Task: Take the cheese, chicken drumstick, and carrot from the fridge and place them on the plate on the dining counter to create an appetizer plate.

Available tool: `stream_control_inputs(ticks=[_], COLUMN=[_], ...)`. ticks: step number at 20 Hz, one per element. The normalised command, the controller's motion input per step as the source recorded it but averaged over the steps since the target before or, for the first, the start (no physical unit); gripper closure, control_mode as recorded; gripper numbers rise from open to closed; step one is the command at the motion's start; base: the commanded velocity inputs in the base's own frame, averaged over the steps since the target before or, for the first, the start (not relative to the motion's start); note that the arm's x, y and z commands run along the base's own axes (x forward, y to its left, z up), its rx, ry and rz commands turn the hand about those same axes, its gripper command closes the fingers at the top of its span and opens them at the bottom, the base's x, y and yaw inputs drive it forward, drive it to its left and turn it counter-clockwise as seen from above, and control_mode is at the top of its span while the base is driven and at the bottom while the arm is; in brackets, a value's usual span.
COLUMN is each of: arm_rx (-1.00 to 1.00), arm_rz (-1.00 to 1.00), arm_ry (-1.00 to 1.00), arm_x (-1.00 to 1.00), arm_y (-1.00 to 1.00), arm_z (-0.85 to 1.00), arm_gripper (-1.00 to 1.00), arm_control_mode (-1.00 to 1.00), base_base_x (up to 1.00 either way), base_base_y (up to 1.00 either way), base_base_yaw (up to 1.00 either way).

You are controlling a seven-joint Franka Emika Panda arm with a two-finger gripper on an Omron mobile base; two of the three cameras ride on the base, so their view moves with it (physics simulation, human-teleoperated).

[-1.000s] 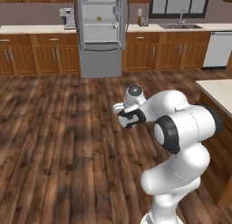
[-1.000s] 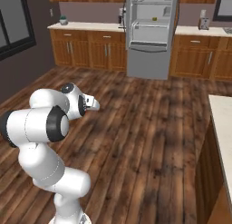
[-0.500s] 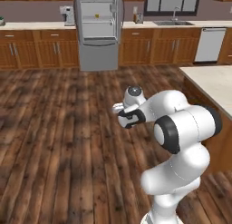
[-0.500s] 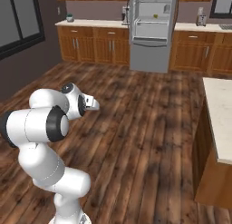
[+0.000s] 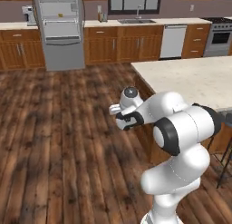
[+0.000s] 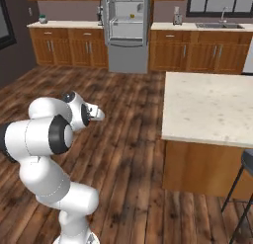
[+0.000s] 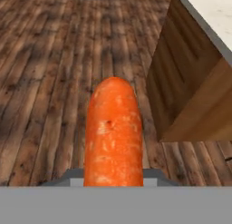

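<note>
Three views, taken in turn.

Left base view, arm: white arm folded over the wooden floor (image 5: 54,141), its end effector (image 5: 118,118) held up in the air, facing left.
Left base view, end effector: too small and side-on here to tell how wide it stands or what it carries.
Left base view, dining counter: beige speckled tabletop (image 5: 190,78) to the right of the arm, close behind the end effector.
Left base view, fridge: grey fridge (image 5: 59,30) at the far wall, door open, pale shelves showing, well apart from the arm.
Left base view, wall counter: wooden cabinets with a sink (image 5: 136,21) and a white dishwasher (image 5: 173,41) along the back.

Right base view, arm: bent elbow at the lower left, end effector (image 6: 98,113) pointing right.
Right base view, dining counter: tabletop (image 6: 207,107) right of the end effector, apart from it.
Right base view, fridge: stands open at the back wall (image 6: 127,33).
Right base view, stool: dark stool (image 6: 243,183) at the island's near right corner.

Hand view, carrot: bright orange carrot (image 7: 113,134) rises from the bottom, rounded tip upward, above the floor.
Hand view, end effector: pinched narrowly on the carrot's lower end; fingertips hidden behind it.
Hand view, dining counter: wood base (image 7: 190,91) and pale top edge at the upper right, near the carrot's tip but not touching.
</note>
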Motion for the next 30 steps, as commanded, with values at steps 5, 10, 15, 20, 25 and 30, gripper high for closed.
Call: stream_control_inputs(ticks=[5, 10, 15, 20, 25, 30], arm_rx=[0.0, 0.0, 0.0, 0.0, 0.0, 0.0], arm_rz=[0.0, 0.0, 0.0, 0.0, 0.0, 0.0], arm_ry=[0.0, 0.0, 0.0, 0.0, 0.0, 0.0], arm_x=[0.0, 0.0, 0.0, 0.0, 0.0, 0.0], arm_y=[0.0, 0.0, 0.0, 0.0, 0.0, 0.0], arm_z=[0.0, 0.0, 0.0, 0.0, 0.0, 0.0], arm_gripper=[1.0, 1.0, 1.0, 1.0, 1.0, 1.0], arm_control_mode=[1.0, 1.0, 1.0, 1.0, 1.0, 1.0], base_base_x=[-0.27, -0.15, -0.22, -0.27, -0.2, -0.13], base_base_y=[-1.0, -1.0, -1.0, -1.0, -1.0, -1.0], base_base_yaw=[-0.21, -0.17, -0.12, -0.11, -0.09, -0.08])
